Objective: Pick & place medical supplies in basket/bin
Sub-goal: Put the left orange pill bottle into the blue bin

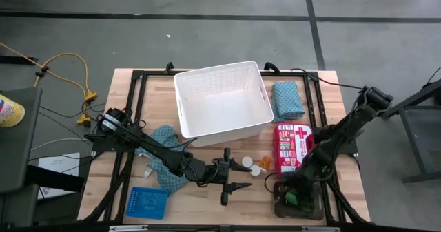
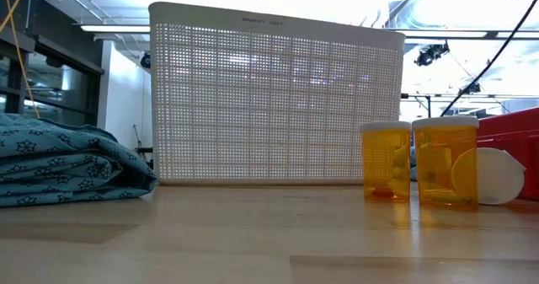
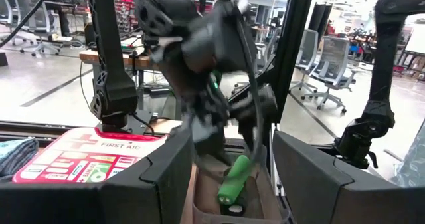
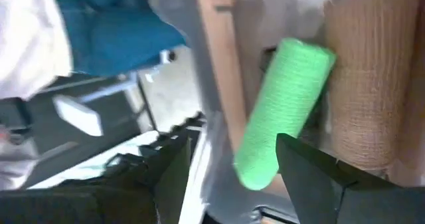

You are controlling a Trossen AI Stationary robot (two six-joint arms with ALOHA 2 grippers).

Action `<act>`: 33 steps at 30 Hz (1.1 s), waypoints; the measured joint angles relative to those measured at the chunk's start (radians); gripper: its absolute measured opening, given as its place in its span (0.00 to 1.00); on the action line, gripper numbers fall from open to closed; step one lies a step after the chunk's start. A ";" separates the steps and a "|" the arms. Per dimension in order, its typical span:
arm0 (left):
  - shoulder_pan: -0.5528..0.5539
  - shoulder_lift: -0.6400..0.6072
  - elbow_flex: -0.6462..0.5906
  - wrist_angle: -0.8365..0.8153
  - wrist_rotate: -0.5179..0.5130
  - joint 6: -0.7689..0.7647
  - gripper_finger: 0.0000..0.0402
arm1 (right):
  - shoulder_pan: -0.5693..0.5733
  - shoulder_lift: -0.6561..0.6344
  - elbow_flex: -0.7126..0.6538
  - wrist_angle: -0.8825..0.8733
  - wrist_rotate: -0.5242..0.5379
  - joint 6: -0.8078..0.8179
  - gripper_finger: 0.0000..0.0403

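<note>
1. A green bandage roll point(image 4: 285, 111) lies in the grey tray point(image 1: 308, 208) at the table's front right, beside a tan roll point(image 4: 365, 78).
2. The right gripper point(image 4: 265, 164) hangs well above it, fingers spread, the roll ungrasped.
3. The left gripper point(image 1: 234, 185) waits with parted fingers near two orange pill bottles point(image 2: 417, 160), in front of the white basket point(image 1: 222, 98).

High view looked straight down over the whole table point(image 1: 207, 211). Low view sat at tabletop level, close, facing the white basket point(image 2: 278, 99) at 12 o'clock. Both wrist views shared the green roll point(image 3: 234, 179), the right one much closer.
</note>
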 joint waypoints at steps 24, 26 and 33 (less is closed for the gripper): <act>0.000 0.000 0.000 0.000 0.000 0.003 0.50 | -0.019 -0.235 0.000 0.006 0.297 -0.001 0.52; 0.000 0.000 0.000 0.000 0.000 0.003 0.50 | -0.019 -0.235 0.000 0.006 0.326 -0.012 0.52; 0.000 0.000 0.000 0.000 0.000 0.003 0.50 | -0.040 -0.238 0.000 0.006 0.441 -0.148 0.52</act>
